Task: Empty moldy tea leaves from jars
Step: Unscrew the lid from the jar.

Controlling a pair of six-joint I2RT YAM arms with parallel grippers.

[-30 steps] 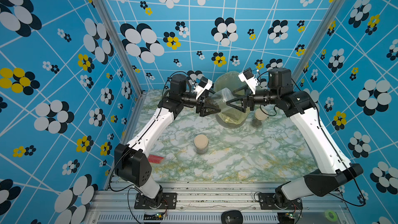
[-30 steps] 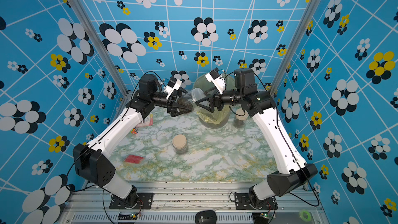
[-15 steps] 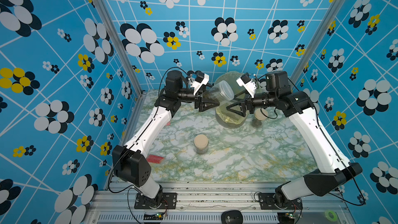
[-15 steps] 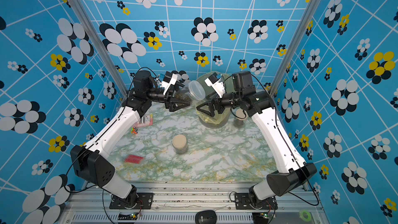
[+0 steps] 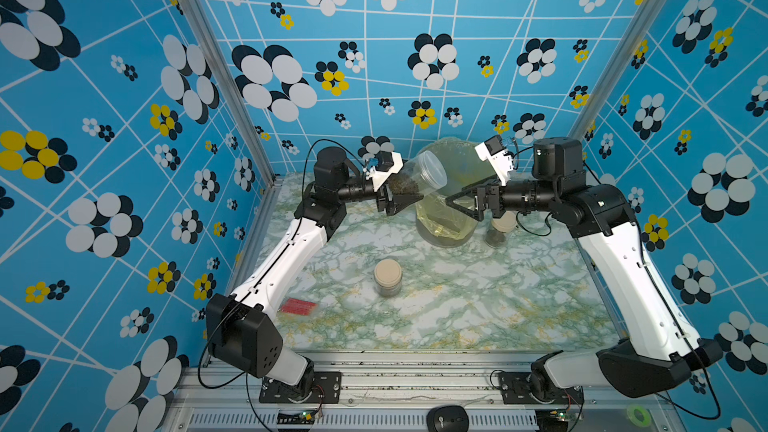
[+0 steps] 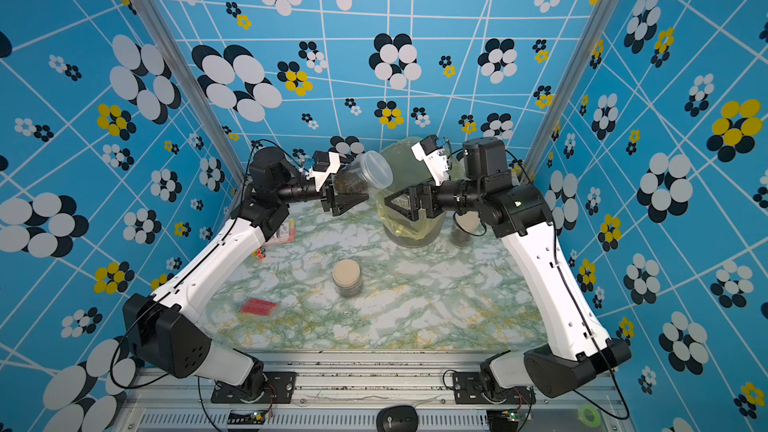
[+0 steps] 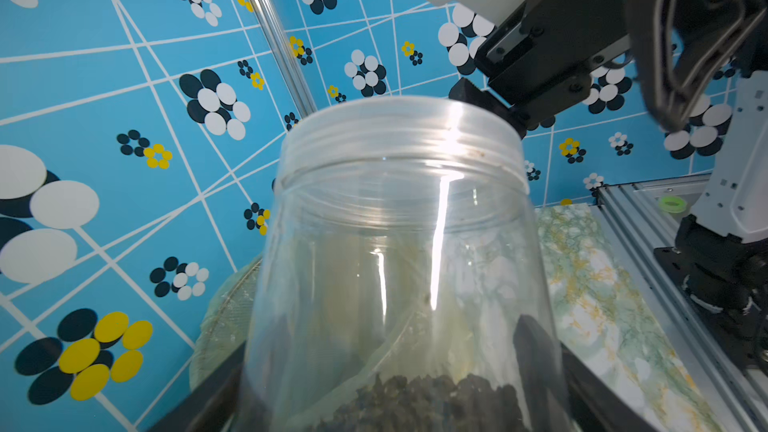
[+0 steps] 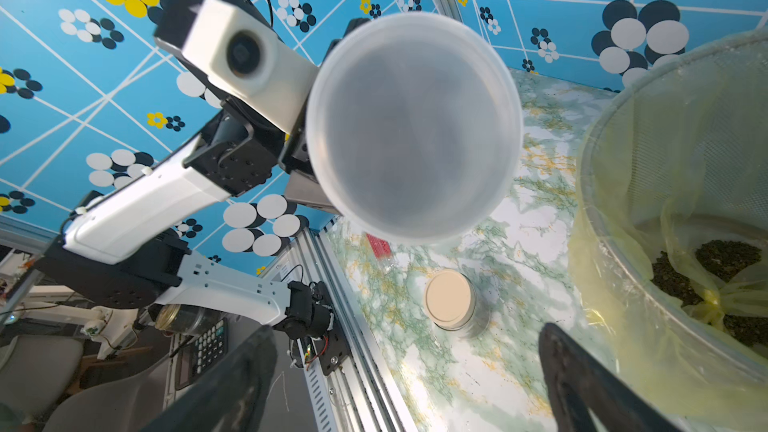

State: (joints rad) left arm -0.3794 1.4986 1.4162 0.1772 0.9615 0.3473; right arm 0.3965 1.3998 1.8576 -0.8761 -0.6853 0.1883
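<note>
My left gripper (image 5: 411,194) is shut on a clear jar (image 5: 415,176), holding it tilted in the air beside the bin. The jar's translucent lid (image 5: 433,168) is on and faces my right gripper. Dark moldy tea leaves (image 7: 415,401) lie at the jar's low end between the left gripper's fingers (image 7: 536,351). My right gripper (image 5: 451,201) is open and empty over the bin's front, a short gap from the lid (image 8: 415,126). Two beige-lidded jars stand on the table: one in the middle (image 5: 387,278), one (image 5: 500,228) under my right arm.
The large bin (image 5: 444,230) lined with a yellow bag stands at the back, with dark leaves in its bottom (image 8: 719,259). A red flat packet (image 5: 297,306) lies near the left arm's base. A small pack (image 6: 284,230) lies at the back left. Patterned walls close in on three sides.
The right gripper has opened, let go of the jar's lid end and drawn back slightly. The left gripper has tilted the jar's lid end up.
</note>
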